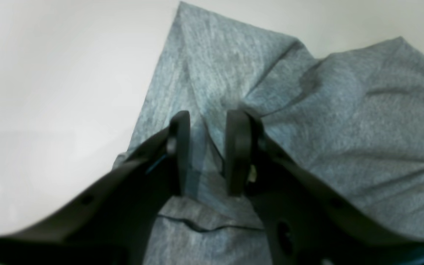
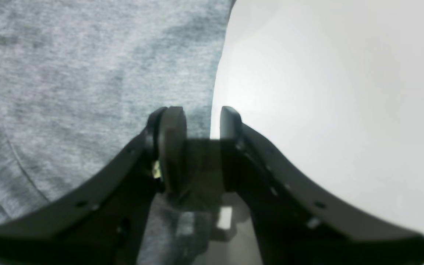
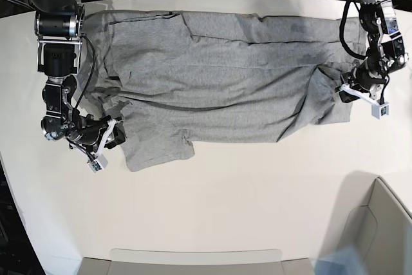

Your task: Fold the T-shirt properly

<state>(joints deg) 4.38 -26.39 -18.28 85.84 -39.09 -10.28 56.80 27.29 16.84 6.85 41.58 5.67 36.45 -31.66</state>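
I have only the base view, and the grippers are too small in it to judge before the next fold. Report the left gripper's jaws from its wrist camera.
Observer: The left gripper is open, with its jaws apart over the T-shirt.
Operator: Tell me what lies in the gap.
Observer: A raised crease of the grey cloth runs between the fingers, and it does not look pinched.
Operator: Now give me the right side.
Observer: The right gripper is open too. The shirt's edge passes through its gap, with bare table beside one finger.
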